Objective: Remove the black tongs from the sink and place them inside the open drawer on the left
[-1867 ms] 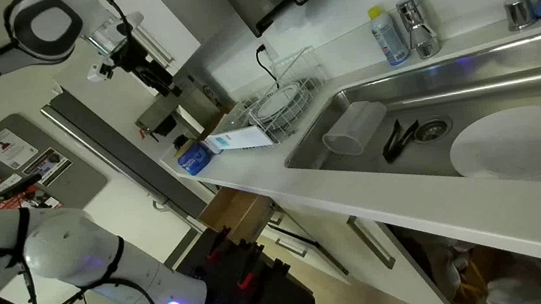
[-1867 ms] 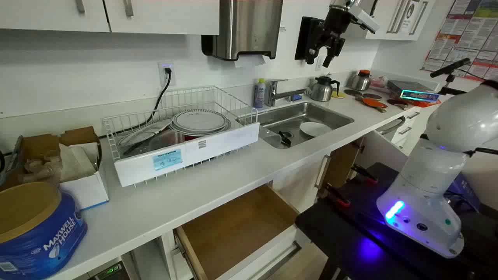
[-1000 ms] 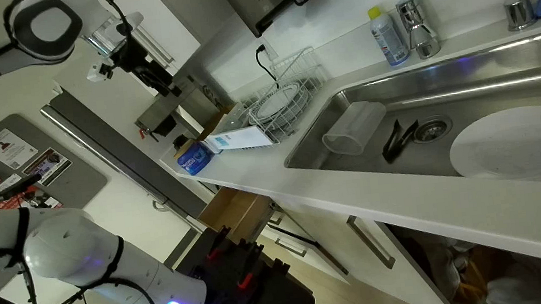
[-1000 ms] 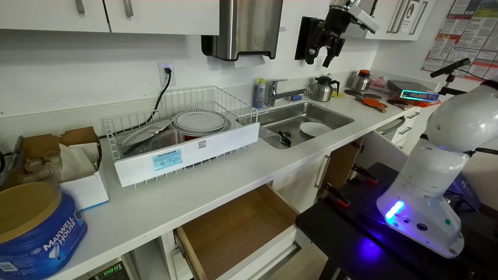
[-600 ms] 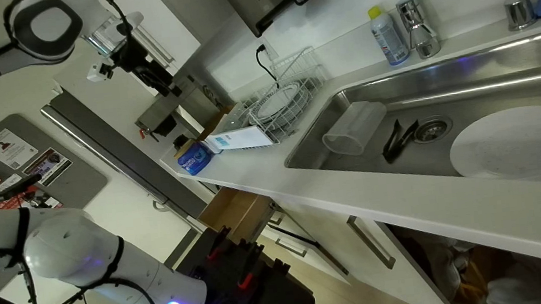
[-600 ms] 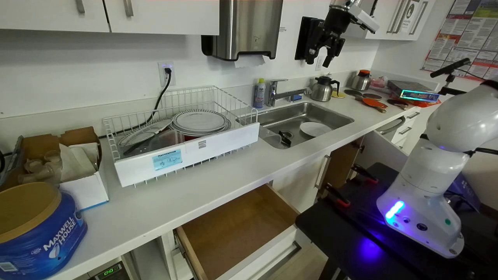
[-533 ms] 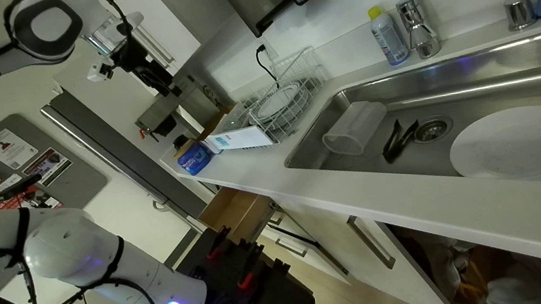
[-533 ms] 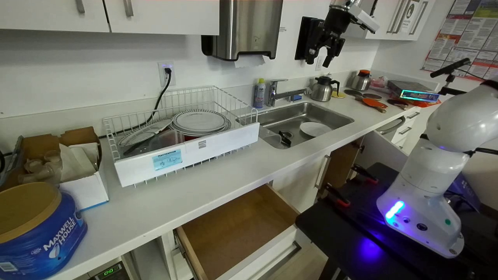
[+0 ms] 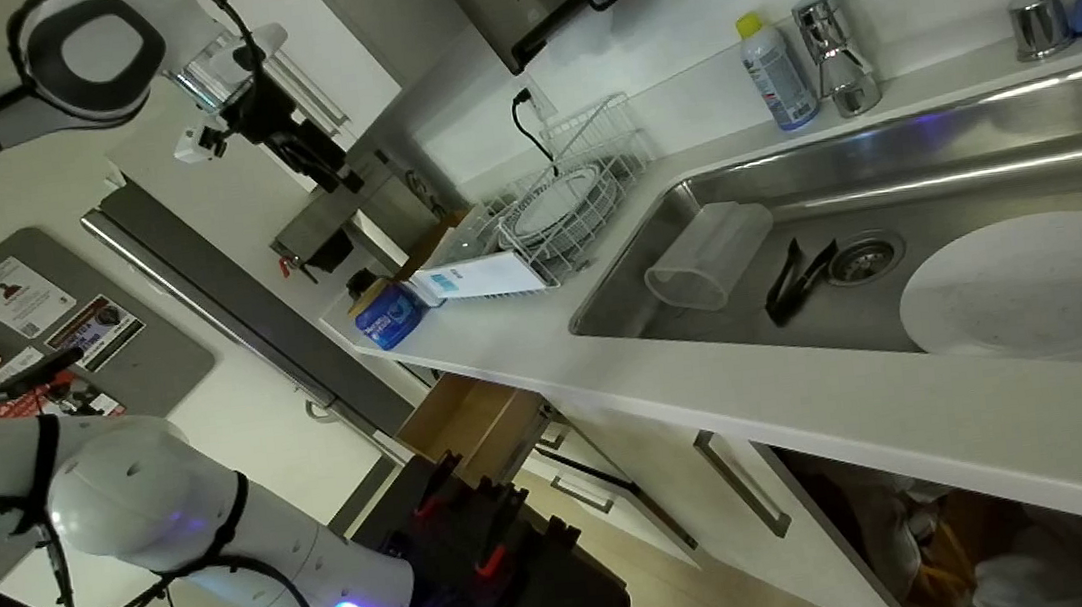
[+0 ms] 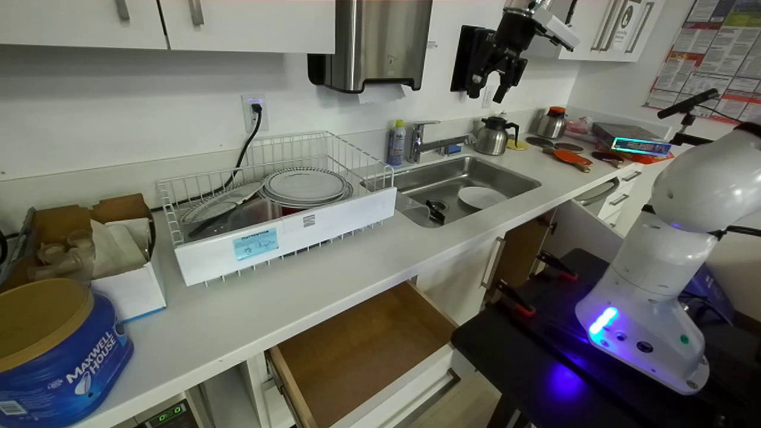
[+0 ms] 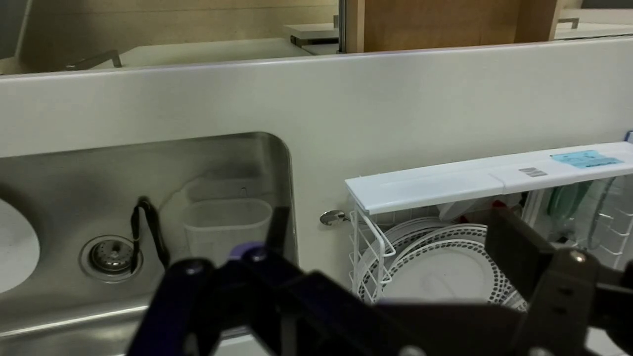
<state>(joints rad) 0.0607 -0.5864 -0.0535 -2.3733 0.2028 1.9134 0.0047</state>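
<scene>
1. The gripper (image 10: 486, 95) hung high above the counter (image 11: 198, 109), its jaws spread wide with nothing between them.
2. Beneath it, in the wrist view, the dish rack (image 11: 445, 183) stood just beside the sink (image 11: 89, 183); the jaws framed the rack more than the sink, so the next move called for a sideways shift toward the sink.
3. The black tongs (image 11: 156, 227) lay in the sink between the clear container (image 9: 711, 250) and the white plate (image 9: 1042, 291), one arm crossing the rim of the drain (image 11: 109, 254). By my reading the step in hand was the approach, the grasp not yet made. It asked for a descent clear of the container, then a pinch across one arm or the joined end.
4. Farthest off, below the counter's front edge, the drawer (image 11: 445, 24) stood open; reaching it would call for a lift over that edge, then a lowering.
</scene>
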